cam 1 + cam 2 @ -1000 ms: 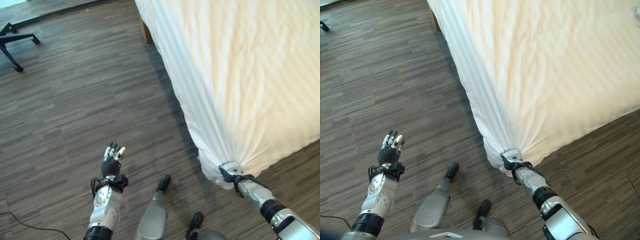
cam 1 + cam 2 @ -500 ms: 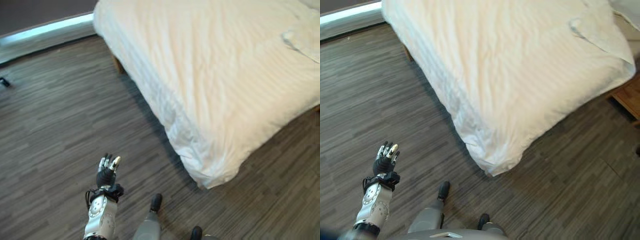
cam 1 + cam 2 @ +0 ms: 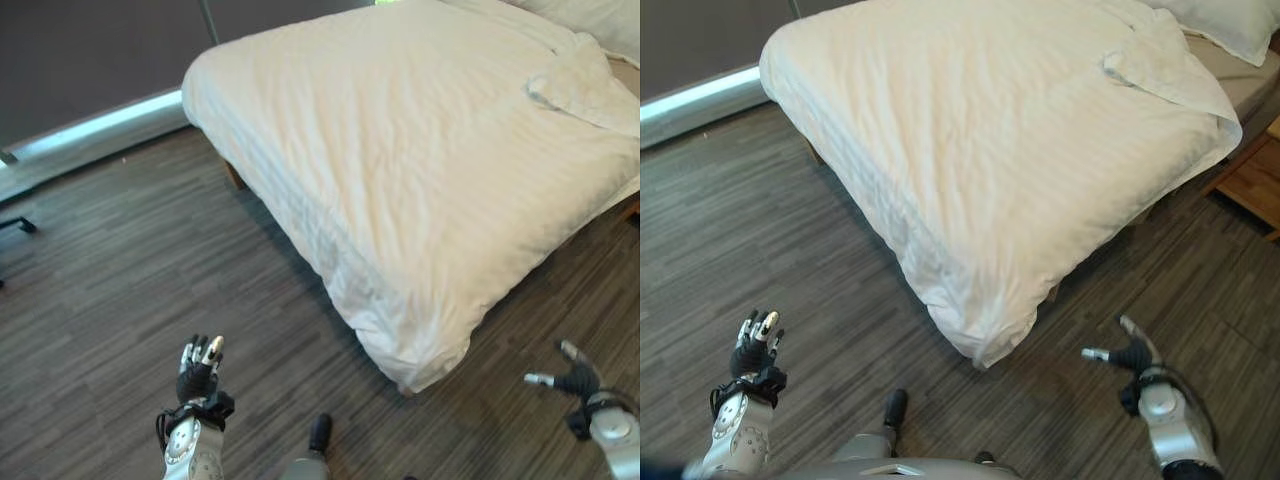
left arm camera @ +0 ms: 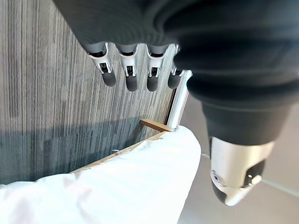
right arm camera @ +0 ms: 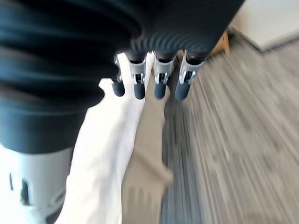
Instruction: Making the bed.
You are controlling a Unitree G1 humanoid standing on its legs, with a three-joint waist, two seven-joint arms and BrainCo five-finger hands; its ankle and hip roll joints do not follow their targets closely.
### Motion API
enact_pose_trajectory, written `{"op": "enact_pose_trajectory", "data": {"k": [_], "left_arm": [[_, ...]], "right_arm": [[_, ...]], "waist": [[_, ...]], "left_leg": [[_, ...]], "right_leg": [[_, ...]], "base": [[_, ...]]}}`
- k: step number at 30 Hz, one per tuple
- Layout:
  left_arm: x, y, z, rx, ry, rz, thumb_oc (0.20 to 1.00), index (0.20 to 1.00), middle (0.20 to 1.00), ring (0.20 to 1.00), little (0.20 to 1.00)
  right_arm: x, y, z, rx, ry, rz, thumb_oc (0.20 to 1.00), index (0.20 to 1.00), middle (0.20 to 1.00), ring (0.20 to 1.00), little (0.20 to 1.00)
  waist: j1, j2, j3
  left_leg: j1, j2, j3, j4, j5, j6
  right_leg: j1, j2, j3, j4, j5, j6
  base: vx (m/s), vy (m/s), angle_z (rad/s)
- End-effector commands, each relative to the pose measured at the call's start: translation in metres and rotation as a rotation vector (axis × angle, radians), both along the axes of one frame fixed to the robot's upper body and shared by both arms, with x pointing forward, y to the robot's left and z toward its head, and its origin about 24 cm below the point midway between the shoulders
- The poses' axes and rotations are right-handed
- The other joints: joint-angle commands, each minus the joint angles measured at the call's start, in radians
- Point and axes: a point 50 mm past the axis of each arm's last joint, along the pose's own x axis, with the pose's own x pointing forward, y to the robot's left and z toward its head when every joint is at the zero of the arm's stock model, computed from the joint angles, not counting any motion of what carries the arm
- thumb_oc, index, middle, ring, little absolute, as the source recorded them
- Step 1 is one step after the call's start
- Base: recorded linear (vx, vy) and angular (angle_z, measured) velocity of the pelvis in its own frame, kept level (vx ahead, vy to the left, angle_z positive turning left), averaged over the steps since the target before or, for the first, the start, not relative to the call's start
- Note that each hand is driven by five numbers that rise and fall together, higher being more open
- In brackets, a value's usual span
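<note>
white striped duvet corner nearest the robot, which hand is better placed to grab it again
Probably the right hand: it hangs open over the floor beside the white striped duvet's drooping near corner. The left hand, also open, is raised farther off on the other side.

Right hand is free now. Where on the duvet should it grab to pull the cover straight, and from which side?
Probably the duvet corner hanging nearest the robot: it droops off the bed in a bunched point that fingers could close around. Come in from the right, where the open right hand hovers above the floor near that corner. The open left hand is farther off.
</note>
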Motion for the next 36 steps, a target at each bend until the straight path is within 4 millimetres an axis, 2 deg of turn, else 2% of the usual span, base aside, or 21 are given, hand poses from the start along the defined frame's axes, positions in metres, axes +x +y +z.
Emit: {"op": "enact_pose_trajectory", "data": {"k": [1,2,3,6,7,10,11,12,13,16,17,19,20,22,24,26,27,30,33,34,36], "left_arm": [[0.022,0.007,0.028,0.044,-0.135,0.015,1.0,1.0,1.0,1.0,1.0],[0.02,0.006,0.027,0.043,-0.128,0.02,1.0,1.0,1.0,1.0,1.0],[0.019,0.006,0.025,0.038,-0.125,0.024,1.0,1.0,1.0,1.0,1.0],[0.019,0.004,0.024,0.029,-0.124,0.025,1.0,1.0,1.0,1.0,1.0],[0.019,0.0,0.021,0.015,-0.118,0.016,1.0,1.0,1.0,1.0,1.0],[0.022,-0.006,0.021,0.002,-0.129,-0.014,1.0,1.0,1.0,1.0,1.0],[0.023,-0.008,0.02,-0.007,-0.132,-0.017,1.0,1.0,1.0,1.0,1.0],[0.026,-0.014,0.02,-0.014,-0.139,-0.042,1.0,1.0,1.0,1.0,1.0],[0.026,-0.013,0.02,-0.014,-0.139,-0.041,1.0,1.0,1.0,1.0,1.0],[0.029,-0.016,0.019,-0.019,-0.139,-0.053,1.0,1.0,1.0,1.0,1.0],[0.029,-0.016,0.019,-0.019,-0.139,-0.053,1.0,1.0,1.0,1.0,1.0],[0.031,-0.021,0.017,-0.03,-0.142,-0.069,1.0,1.0,1.0,1.0,1.0],[0.031,-0.021,0.017,-0.03,-0.142,-0.069,1.0,1.0,1.0,1.0,1.0],[0.035,-0.023,0.019,-0.032,-0.155,-0.076,1.0,1.0,1.0,1.0,1.0],[0.038,-0.026,0.018,-0.049,-0.159,-0.082,1.0,1.0,1.0,1.0,1.0],[0.044,-0.032,0.018,-0.064,-0.159,-0.108,1.0,1.0,1.0,1.0,1.0],[0.044,-0.032,0.018,-0.064,-0.16,-0.108,1.0,1.0,1.0,1.0,1.0],[0.054,-0.042,0.024,-0.067,-0.182,-0.153,1.0,1.0,1.0,1.0,1.0],[0.057,-0.044,0.026,-0.062,-0.186,-0.163,1.0,1.0,1.0,1.0,1.0],[0.059,-0.045,0.029,-0.053,-0.195,-0.175,1.0,1.0,1.0,1.0,1.0],[0.06,-0.048,0.028,-0.058,-0.19,-0.181,1.0,1.0,1.0,1.0,1.0]], "right_arm": [[0.003,-0.023,0.029,-0.174,-0.043,-0.057,1.0,1.0,1.0,1.0,1.0],[0.01,-0.026,0.052,-0.204,-0.165,-0.091,0.755,0.755,0.755,0.755,0.755],[0.018,-0.02,0.066,-0.169,-0.282,-0.086,0.2,0.2,0.2,0.2,0.2],[0.036,0.015,0.08,0.155,-0.581,-0.022,0.2,0.2,0.2,0.2,0.2],[0.049,0.045,0.08,0.379,-0.683,0.075,0.2,0.2,0.2,0.2,0.2],[0.064,0.081,0.075,0.559,-0.649,0.245,0.2,0.2,0.2,0.2,0.2],[0.073,0.101,0.077,0.637,-0.643,0.333,0.2,0.2,0.2,0.2,0.2],[0.083,0.131,0.072,0.721,-0.583,0.435,0.2,0.2,0.2,0.2,0.2],[0.083,0.131,0.072,0.721,-0.583,0.437,0.2,0.2,0.2,0.2,0.2],[0.095,0.177,0.071,0.752,-0.472,0.651,0.2,0.2,0.2,0.2,0.2],[0.095,0.177,0.071,0.752,-0.472,0.651,0.2,0.2,0.2,0.2,0.2],[0.108,0.208,0.06,0.737,-0.36,0.742,0.2,0.2,0.2,0.2,0.2],[0.108,0.208,0.06,0.737,-0.36,0.742,0.2,0.2,0.2,0.2,0.2],[0.122,0.214,0.055,0.757,-0.332,0.698,0.2,0.2,0.2,0.2,0.2],[0.139,0.208,0.05,0.775,-0.301,0.622,0.2,0.2,0.2,0.2,0.2],[0.154,0.189,0.046,0.741,-0.267,0.499,0.2,0.2,0.2,0.2,0.2],[0.155,0.188,0.046,0.741,-0.269,0.5,0.2,0.2,0.2,0.2,0.2],[0.166,0.142,0.047,0.76,-0.327,0.234,0.2,0.2,0.2,0.2,0.2],[0.167,0.13,0.05,0.763,-0.356,0.173,0.2,0.2,0.2,0.2,0.2],[0.164,0.109,0.05,0.751,-0.382,0.076,0.2,0.2,0.2,0.2,0.2],[0.154,0.09,0.038,0.751,-0.381,-0.037,0.2,0.2,0.2,0.2,0.2]], "waist": [[0.006,0.014,0.029],[0.006,0.016,0.026],[0.005,0.015,0.026],[0.009,0.012,0.032],[0.02,0.008,0.039],[0.043,0.001,0.056],[0.052,-0.002,0.064],[0.071,-0.004,0.076],[0.071,-0.004,0.077],[0.099,-0.004,0.102],[0.099,-0.004,0.102],[0.136,0.003,0.132],[0.135,0.003,0.132],[0.159,0.014,0.16],[0.184,0.029,0.187],[0.208,0.046,0.211],[0.208,0.046,0.212],[0.226,0.071,0.246],[0.23,0.078,0.252],[0.228,0.09,0.266],[0.226,0.098,0.272]], "left_leg": [[0.104,-0.027,-0.006,0.006,-0.087,0.027],[0.106,-0.028,-0.006,0.006,-0.089,0.029],[0.107,-0.028,-0.005,0.006,-0.089,0.031],[0.107,-0.028,0.0,0.006,-0.087,0.034],[0.112,-0.027,0.009,0.006,-0.095,0.034],[0.114,-0.027,0.018,0.006,-0.093,0.033],[0.112,-0.027,0.019,0.006,-0.091,0.033],[0.105,-0.027,0.02,0.006,-0.087,0.032],[0.105,-0.027,0.021,0.006,-0.087,0.032],[0.094,-0.028,0.023,0.006,-0.079,0.029],[0.094,-0.028,0.023,0.006,-0.079,0.029],[0.071,-0.031,0.009,0.006,-0.067,0.026],[0.071,-0.031,0.008,0.006,-0.067,0.026],[0.05,-0.034,-0.003,0.006,-0.056,0.023],[0.022,-0.035,-0.012,0.006,-0.044,0.02],[-0.004,-0.037,-0.019,0.006,-0.033,0.016],[-0.005,-0.037,-0.019,0.006,-0.033,0.016],[-0.047,-0.036,-0.031,0.006,-0.018,0.007],[-0.06,-0.035,-0.032,0.006,-0.015,0.004],[-0.083,-0.032,-0.032,0.006,-0.006,-0.002],[-0.103,-0.025,-0.022,0.006,-0.004,-0.007]], "right_leg": [[-0.121,-0.029,0.036,0.018,0.111,0.02],[-0.119,-0.03,0.035,0.017,0.111,0.02],[-0.119,-0.03,0.036,0.016,0.112,0.02],[-0.122,-0.029,0.042,0.017,0.112,0.02],[-0.121,-0.027,0.047,0.017,0.106,0.019],[-0.124,-0.027,0.047,0.019,0.113,0.02],[-0.127,-0.027,0.046,0.02,0.117,0.02],[-0.135,-0.027,0.042,0.021,0.122,0.021],[-0.135,-0.027,0.042,0.021,0.122,0.021],[-0.146,-0.028,0.036,0.024,0.129,0.021],[-0.146,-0.028,0.036,0.024,0.129,0.021],[-0.161,-0.032,0.014,0.031,0.133,0.021],[-0.161,-0.032,0.014,0.031,0.133,0.021],[-0.177,-0.032,0.001,0.036,0.136,0.021],[-0.202,-0.035,-0.01,0.042,0.141,0.021],[-0.226,-0.033,-0.023,0.044,0.147,0.021],[-0.227,-0.032,-0.023,0.045,0.147,0.021],[-0.257,-0.028,-0.038,0.038,0.154,0.02],[-0.267,-0.027,-0.041,0.033,0.157,0.02],[-0.283,-0.022,-0.04,0.022,0.165,0.019],[-0.304,-0.02,-0.034,0.013,0.171,0.02]], "base": [[0.0,0.0,0.0],[0.0,0.0,0.0],[0.0,0.0,0.0],[-0.01,-0.001,-0.05],[-0.01,-0.001,-0.06],[-0.04,-0.007,-0.11],[-0.08,-0.014,-0.05],[-0.06,-0.01,0.01],[-0.07,-0.012,-0.02],[-0.05,-0.002,-0.02],[-0.07,-0.007,0.01],[-0.08,-0.01,0.04],[-0.06,-0.007,0.12],[-0.09,-0.002,0.15],[-0.11,0.005,0.2],[-0.06,0.002,0.18],[-0.05,-0.008,0.05],[-0.05,-0.025,0.08],[-0.02,-0.012,0.12],[-0.03,-0.008,0.06],[0.0,0.0,0.0]]}}
